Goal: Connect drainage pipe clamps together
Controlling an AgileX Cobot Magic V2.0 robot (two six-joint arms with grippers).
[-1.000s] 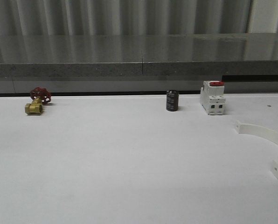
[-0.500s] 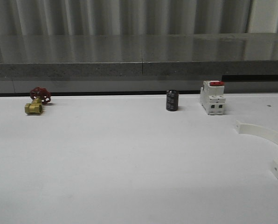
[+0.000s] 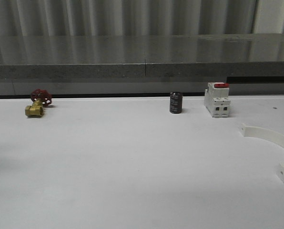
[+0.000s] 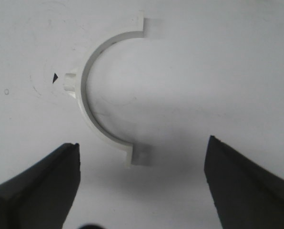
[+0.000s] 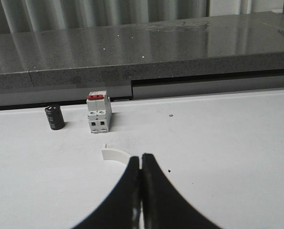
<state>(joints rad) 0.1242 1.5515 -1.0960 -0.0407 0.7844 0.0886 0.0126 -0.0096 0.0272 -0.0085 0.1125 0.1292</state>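
Observation:
One white half-ring drainage pipe clamp [image 3: 270, 136] lies on the white table at the right edge of the front view. Its end also pokes out as a white clamp tip [image 5: 114, 153] just behind my right gripper [image 5: 141, 157], which is shut with nothing between its fingers. A second clamp half [image 4: 85, 95] lies flat on the table in the left wrist view, its side lug pointing outward. My left gripper [image 4: 142, 143] hovers above it, open wide, with the clamp's near end tab between the two dark fingers [image 4: 61, 167] and not touched.
A white boxy switch with a red top [image 3: 217, 100] and a black cylinder [image 3: 176, 103] stand at the back of the table. A brass valve with a red handwheel [image 3: 37, 106] sits at the back left. A grey ledge [image 3: 142, 57] runs behind the table.

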